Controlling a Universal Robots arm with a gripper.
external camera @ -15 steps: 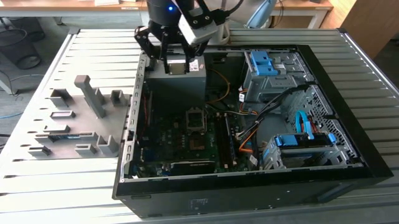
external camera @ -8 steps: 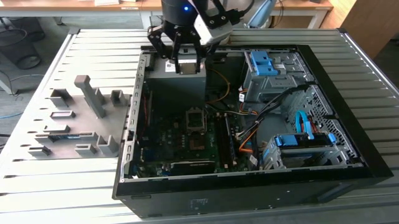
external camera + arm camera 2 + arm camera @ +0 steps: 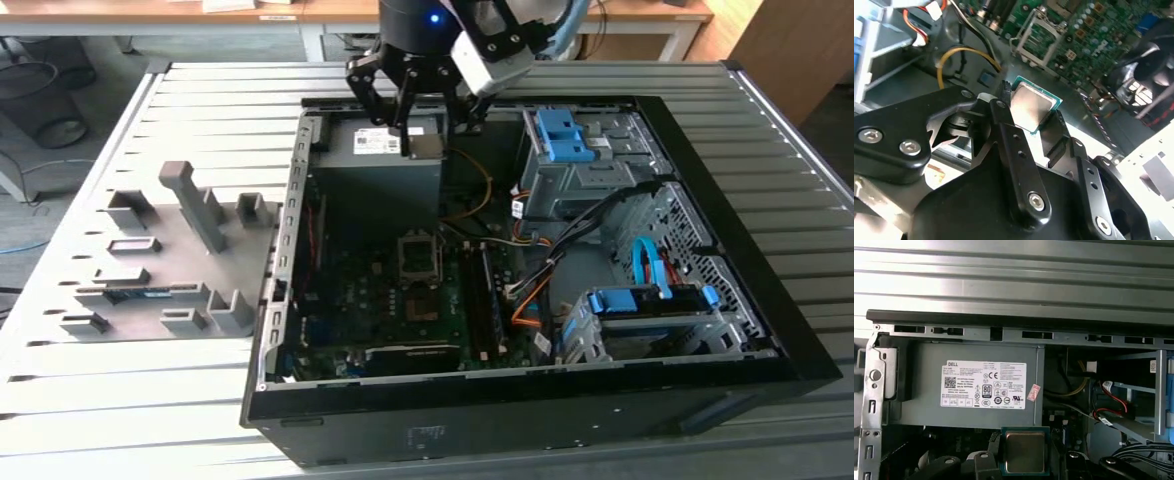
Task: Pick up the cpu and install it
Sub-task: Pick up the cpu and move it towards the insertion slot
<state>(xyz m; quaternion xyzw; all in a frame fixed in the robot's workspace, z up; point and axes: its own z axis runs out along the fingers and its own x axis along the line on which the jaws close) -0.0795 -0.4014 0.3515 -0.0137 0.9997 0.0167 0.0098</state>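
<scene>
The cpu (image 3: pixel 424 146) is a small square chip with a dull silver top and a green rim. It hangs above the far end of the open computer case (image 3: pixel 747 330), in front of the grey power-supply box (image 3: pixel 367 165). My gripper (image 3: pixel 430 132) is shut on it, with black fingers (image 3: pixel 1004 107) pressing its two opposite edges. In both wrist views the cpu (image 3: pixel 1034 104) (image 3: pixel 1025 452) sits flat between the fingers. The open socket (image 3: pixel 416 258) on the motherboard lies lower in the case, toward the near side, and its metal frame (image 3: pixel 1041 37) stands raised.
Grey plastic fixture blocks (image 3: pixel 174 260) stand on the ribbed table at the exterior view's left. Inside the case are blue drive brackets (image 3: pixel 567 135), a second blue bracket (image 3: pixel 641 300), and orange, yellow and black cables (image 3: pixel 534 260). The labelled power-supply box (image 3: pixel 974 385) is close behind the chip.
</scene>
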